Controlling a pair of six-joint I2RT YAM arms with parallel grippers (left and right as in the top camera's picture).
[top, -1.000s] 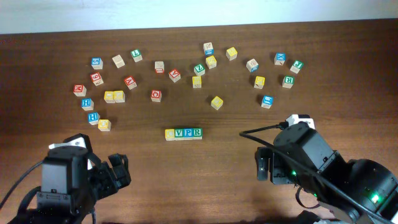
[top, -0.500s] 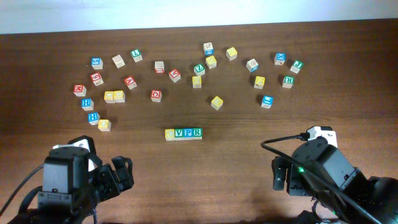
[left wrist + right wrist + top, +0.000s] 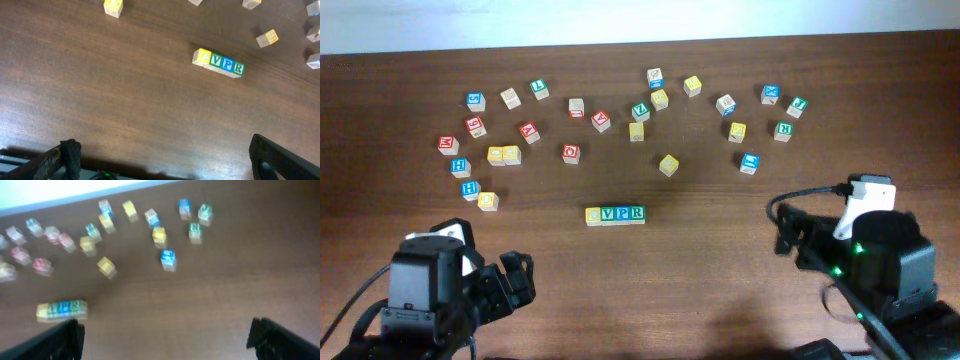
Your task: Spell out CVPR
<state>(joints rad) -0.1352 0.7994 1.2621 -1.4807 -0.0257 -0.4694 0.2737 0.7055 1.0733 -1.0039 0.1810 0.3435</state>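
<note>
Shifted right and back since a second ago: right gripper, now by right edge, fingers spread, holding nothing. At near-left, left gripper (barely moved) high over wood, fingers wide apart too. Dark wooden table; white strip beyond far edge. CVPR row, four blocks, at centre. 26 loose blocks scattered behind.

Four touching blocks in a row read CVPR
</note>
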